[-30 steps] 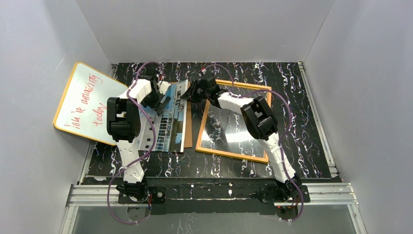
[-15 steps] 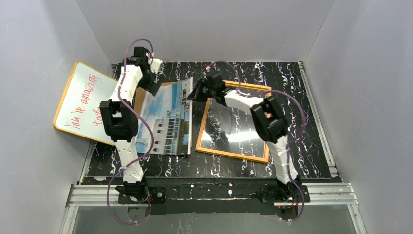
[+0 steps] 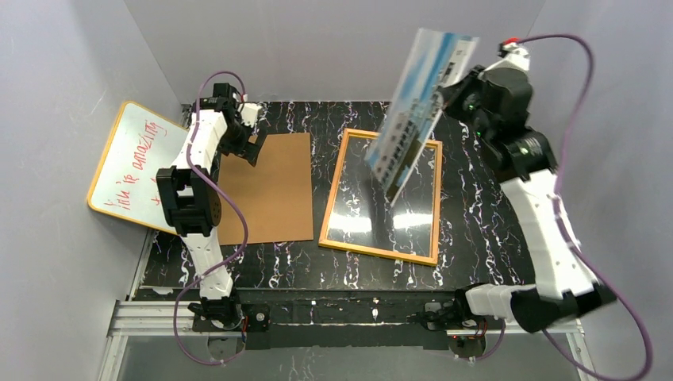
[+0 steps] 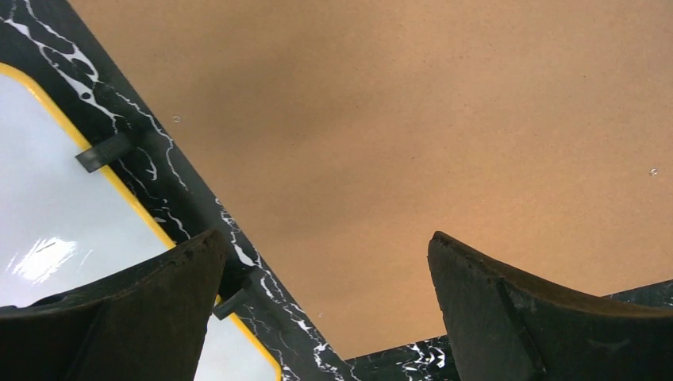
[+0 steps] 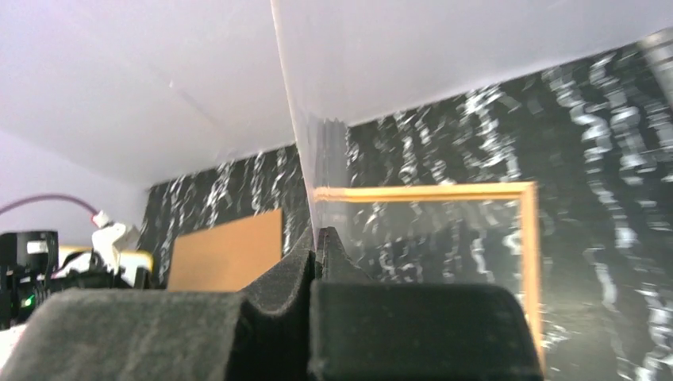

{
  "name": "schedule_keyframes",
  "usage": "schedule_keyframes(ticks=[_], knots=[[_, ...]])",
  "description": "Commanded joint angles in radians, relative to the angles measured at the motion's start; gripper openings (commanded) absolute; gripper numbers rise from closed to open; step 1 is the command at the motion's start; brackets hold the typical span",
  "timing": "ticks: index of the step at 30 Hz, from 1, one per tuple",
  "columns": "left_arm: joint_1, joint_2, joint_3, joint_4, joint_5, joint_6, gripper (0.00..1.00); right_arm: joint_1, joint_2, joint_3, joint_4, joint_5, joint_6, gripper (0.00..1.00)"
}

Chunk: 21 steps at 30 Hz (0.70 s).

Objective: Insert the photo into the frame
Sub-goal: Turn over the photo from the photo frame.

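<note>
Left of frame, whiteboard (maybe "amazing")

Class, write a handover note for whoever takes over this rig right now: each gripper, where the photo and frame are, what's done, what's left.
Left gripper: open, empty, over the far-left part of the brown board, which lies flat left of the frame.
Right gripper: shut on one edge of the photo, held high and tilted above the frame.
Frame: flat on the table, nothing in it.
Done: photo picked up.
Left: lower the photo into the frame, then release.
</note>
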Motion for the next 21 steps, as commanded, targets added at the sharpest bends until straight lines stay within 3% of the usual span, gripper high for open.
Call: schedule_keyframes(ticks=[1,5,8,14,17,21], knots=[[-0.010,-0.052,-0.025,-0.019,0.046,-0.027,0.98,0.024,-0.100,0.069,-0.175,0.376,-0.163,0.01],[-0.015,-0.060,-0.041,-0.010,0.054,-0.031,0.98,0.027,-0.042,0.161,-0.239,0.365,-0.240,0.01],[-0.016,-0.065,-0.047,-0.010,0.052,-0.031,0.98,0.082,0.130,0.296,-0.380,0.349,-0.263,0.01],[-0.016,-0.075,-0.070,0.002,0.043,-0.030,0.98,0.281,0.488,0.560,-0.699,0.558,-0.253,0.01],[-0.016,-0.075,-0.071,0.003,0.041,-0.032,0.98,0.322,0.603,0.602,-0.773,0.550,-0.185,0.01],[-0.016,-0.080,-0.070,0.002,0.043,-0.030,0.98,0.324,0.627,0.487,-0.680,0.395,-0.028,0.01]])
